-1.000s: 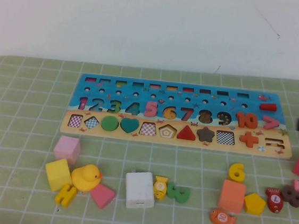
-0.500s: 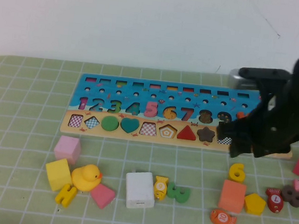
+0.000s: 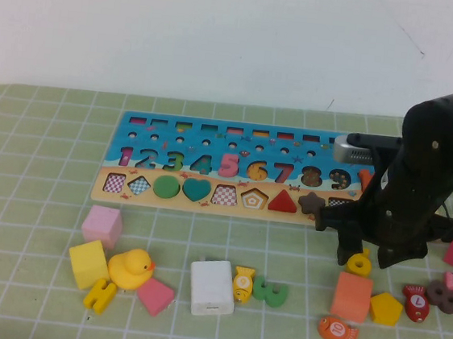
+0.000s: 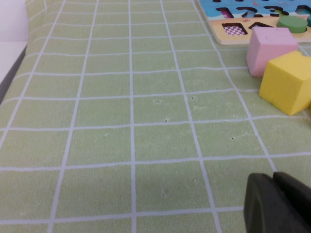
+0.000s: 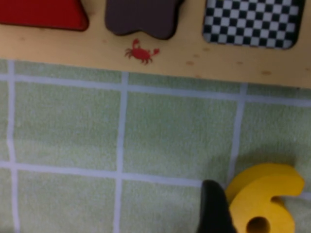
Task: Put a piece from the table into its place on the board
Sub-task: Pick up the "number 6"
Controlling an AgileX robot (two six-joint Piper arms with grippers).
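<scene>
Hovering: right tool (image 3: 361,255) open over yellow 6 (image 3: 359,264)

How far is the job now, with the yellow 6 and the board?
Done: nothing placed; the board shows an empty 6 slot. In hand: the right pincer hangs over the yellow 6, which lies on the table. Left: grasp, carry, insert. The left pincer is parked over the mat.

Right arm now in from the right, right gripper (image 3: 361,250) lowered over the yellow 6 (image 3: 359,264), partly covering the board (image 3: 208,193)
</scene>
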